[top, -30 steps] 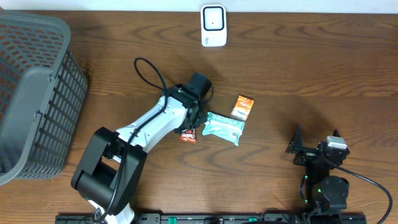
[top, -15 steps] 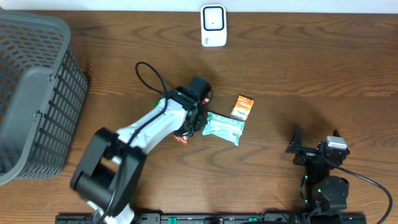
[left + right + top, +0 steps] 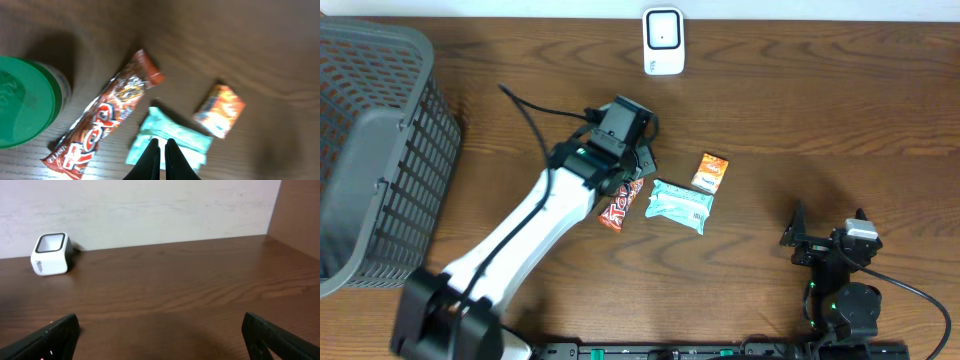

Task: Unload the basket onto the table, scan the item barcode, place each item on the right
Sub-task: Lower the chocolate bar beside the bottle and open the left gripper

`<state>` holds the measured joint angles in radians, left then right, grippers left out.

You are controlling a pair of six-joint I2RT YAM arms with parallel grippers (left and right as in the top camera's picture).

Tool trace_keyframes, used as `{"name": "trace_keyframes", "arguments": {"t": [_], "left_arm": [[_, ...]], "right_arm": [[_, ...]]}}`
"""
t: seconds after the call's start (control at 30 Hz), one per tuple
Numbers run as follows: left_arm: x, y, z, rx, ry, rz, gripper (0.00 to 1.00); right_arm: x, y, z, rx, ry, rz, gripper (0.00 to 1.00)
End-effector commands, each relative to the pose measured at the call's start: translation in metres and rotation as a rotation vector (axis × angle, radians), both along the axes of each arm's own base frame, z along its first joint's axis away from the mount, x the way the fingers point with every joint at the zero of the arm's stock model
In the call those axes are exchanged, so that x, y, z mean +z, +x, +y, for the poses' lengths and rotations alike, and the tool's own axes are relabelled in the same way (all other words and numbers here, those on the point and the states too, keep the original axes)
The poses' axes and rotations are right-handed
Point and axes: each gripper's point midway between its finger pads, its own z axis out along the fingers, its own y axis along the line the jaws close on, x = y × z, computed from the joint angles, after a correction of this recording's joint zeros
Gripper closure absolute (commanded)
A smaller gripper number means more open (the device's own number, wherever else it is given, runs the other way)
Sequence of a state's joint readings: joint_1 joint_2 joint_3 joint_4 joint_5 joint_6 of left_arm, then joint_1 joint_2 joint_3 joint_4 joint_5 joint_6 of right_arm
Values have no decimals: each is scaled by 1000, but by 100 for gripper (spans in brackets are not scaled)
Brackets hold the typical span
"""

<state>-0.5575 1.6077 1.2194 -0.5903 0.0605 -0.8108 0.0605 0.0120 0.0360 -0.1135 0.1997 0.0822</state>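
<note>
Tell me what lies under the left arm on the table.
From above, the left arm covers part of the red candy bar. The wrist view shows a green-lidded tub beside that bar; from above the arm hides it entirely.

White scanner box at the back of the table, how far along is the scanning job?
Nothing looks done: the red candy bar, teal plastic packet and small orange packet all lie on the wooden table, far from the white scanner box. In hand: nothing; the left gripper hangs shut and empty above the teal packet, the right gripper open, parked. Left: grasp an item and show its barcode.
</note>
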Motion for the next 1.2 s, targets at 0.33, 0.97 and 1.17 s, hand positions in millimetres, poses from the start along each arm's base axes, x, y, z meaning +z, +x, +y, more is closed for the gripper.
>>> {"name": "trace_keyframes", "arguments": {"t": [0.33,0.97,1.17], "left_arm": [[-121,-30,23,75,200,334,93],[97,10,8,-96,-4,-293,83],[207,7,48,-26,42,-679,48]], "right_arm": [[0,0,0,-3,-13,-1,1],[0,0,0,-3,-13,-1,1],[0,0,0,-3,-13,-1,1]]}}
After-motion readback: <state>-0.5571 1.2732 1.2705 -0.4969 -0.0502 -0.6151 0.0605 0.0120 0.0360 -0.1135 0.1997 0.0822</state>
